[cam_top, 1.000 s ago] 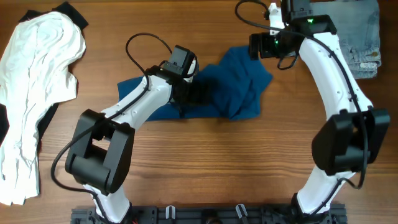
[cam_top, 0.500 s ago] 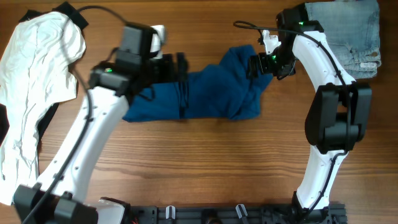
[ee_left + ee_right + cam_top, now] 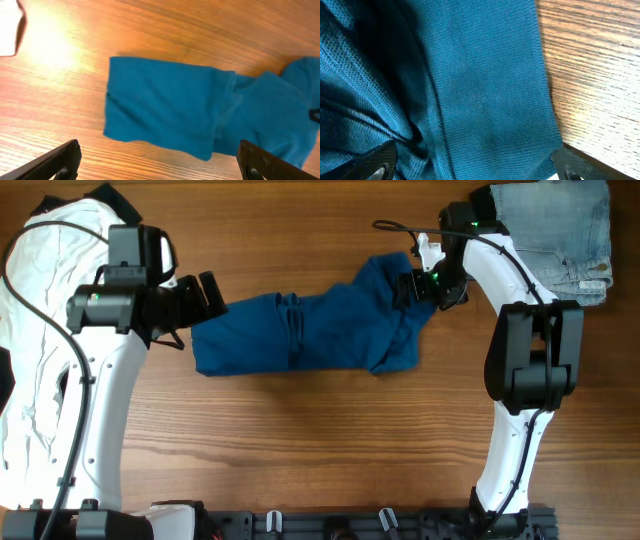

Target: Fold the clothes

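The dark-blue shirt (image 3: 320, 330) lies crumpled across the middle of the table, its left part flatter and its right part bunched. My left gripper (image 3: 205, 295) hovers open just beyond the shirt's left edge. In the left wrist view the shirt (image 3: 200, 115) lies ahead, and its near edge and bare wood show between that gripper's (image 3: 162, 170) fingers. My right gripper (image 3: 408, 285) is down on the shirt's upper right corner. Its wrist view is filled with blue knit (image 3: 470, 90), and that gripper (image 3: 477, 167) stands open, straddling the fabric. The white garment (image 3: 50, 330) lies far left. The pale jeans (image 3: 560, 230) sit at the top right.
Black fabric (image 3: 115, 200) peeks from under the white garment at the top left. A corner of white cloth (image 3: 7, 27) shows in the left wrist view. A black rail (image 3: 340, 525) runs along the table's front edge.
My left arm has swung left from the shirt's middle to beyond its left edge, and the shirt's left part now lies spread out flatter. The right gripper has come down onto the shirt's upper right corner.
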Controlling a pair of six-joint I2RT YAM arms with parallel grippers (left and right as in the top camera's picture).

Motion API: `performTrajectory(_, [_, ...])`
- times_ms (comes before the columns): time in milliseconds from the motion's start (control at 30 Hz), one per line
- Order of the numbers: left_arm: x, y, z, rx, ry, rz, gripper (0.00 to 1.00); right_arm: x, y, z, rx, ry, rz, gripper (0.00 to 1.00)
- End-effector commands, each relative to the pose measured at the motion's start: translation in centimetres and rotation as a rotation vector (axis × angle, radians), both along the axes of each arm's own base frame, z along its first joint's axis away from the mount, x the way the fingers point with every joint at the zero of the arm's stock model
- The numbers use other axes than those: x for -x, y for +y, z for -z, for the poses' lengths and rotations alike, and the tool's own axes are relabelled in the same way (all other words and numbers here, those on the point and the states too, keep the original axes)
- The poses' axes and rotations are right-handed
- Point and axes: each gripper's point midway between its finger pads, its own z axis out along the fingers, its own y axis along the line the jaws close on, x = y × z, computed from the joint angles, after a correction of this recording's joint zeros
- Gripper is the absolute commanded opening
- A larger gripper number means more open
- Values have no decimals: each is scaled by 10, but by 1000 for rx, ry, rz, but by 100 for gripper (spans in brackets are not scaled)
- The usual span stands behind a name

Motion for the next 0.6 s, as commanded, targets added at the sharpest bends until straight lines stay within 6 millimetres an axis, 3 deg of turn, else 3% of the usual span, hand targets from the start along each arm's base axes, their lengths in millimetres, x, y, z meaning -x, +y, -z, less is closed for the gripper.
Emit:
performTrajectory(0, [0,6,-13,-7,-33,-15,100,22,16,21,-106,120,-15,99])
performTrajectory(33, [0,6,-13,-7,-33,-15,100,27,19,19,-125,138,-14,98])
performTrajectory(167, [0,9,-13,-21,-34,-22,100,45,53,-2,-353,205,-55,77])
performTrajectory(233, [0,9,-12,-23,-34,-23,100,46,57,-5,-383,203,-69,75])
performTrajectory(300, [0,9,-13,-23,-34,-23,100,43,58,-5,-384,191,-69,63])
performTrajectory(400, [0,9,-13,-23,-34,-24,100,32,56,-7,-383,165,-33,6])
performTrajectory(500, [-1,15,-12,-51,-35,-39,100,12,42,-23,-379,109,23,4])
performTrajectory(567, [-1,17,-12,-63,-34,-45,100,-2,20,-39,-349,56,72,4])
